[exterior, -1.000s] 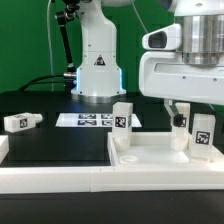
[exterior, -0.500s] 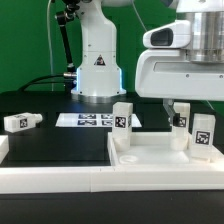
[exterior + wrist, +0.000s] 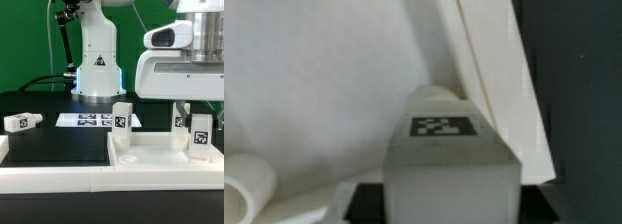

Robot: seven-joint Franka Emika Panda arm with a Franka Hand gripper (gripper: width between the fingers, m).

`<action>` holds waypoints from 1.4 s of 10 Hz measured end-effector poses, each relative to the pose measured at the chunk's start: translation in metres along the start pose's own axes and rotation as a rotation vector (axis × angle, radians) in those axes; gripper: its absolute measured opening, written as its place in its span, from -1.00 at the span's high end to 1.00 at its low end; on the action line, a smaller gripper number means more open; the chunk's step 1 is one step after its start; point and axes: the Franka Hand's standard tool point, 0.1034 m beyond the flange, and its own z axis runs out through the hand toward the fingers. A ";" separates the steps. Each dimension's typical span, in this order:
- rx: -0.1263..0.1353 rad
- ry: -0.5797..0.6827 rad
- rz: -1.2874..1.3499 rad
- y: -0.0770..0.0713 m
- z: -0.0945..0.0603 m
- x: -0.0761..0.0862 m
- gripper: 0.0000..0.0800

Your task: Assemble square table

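Note:
The square table's white slab (image 3: pixel 150 158) lies flat at the exterior view's front right. Three short tagged legs stand on it: one near its left corner (image 3: pixel 122 120), two at its right (image 3: pixel 201 135). A fourth leg (image 3: pixel 20 121) lies on the black table at the far left. My gripper (image 3: pixel 199 122) hangs over one of the right legs with its fingers down either side. In the wrist view that leg (image 3: pixel 446 165) fills the gap between the dark fingers (image 3: pixel 370 203), which are closing on its sides above the slab (image 3: pixel 313 90). The gripper (image 3: pixel 445 205) is still closing on it.
The marker board (image 3: pixel 88 120) lies in front of the robot's base (image 3: pixel 97 72). A long white rail (image 3: pixel 50 182) runs along the front edge, with a short white block (image 3: pixel 3 150) at the left. Black table surface (image 3: pixel 55 148) lies between them.
The fingers are closing in from wide open onto one of the right legs. The finger that stood apart to the leg's left now sits against it. That leg has shifted slightly left; the other legs and slab have not moved.

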 end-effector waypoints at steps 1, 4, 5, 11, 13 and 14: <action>0.000 0.000 0.004 0.000 0.000 0.000 0.28; 0.003 -0.002 0.233 0.000 0.000 0.000 0.28; 0.006 -0.003 0.376 0.000 0.000 0.000 0.28; 0.042 -0.018 1.021 0.002 0.002 0.000 0.27; 0.046 -0.020 1.123 0.002 0.002 0.000 0.27; 0.047 -0.022 1.199 0.002 0.002 0.000 0.27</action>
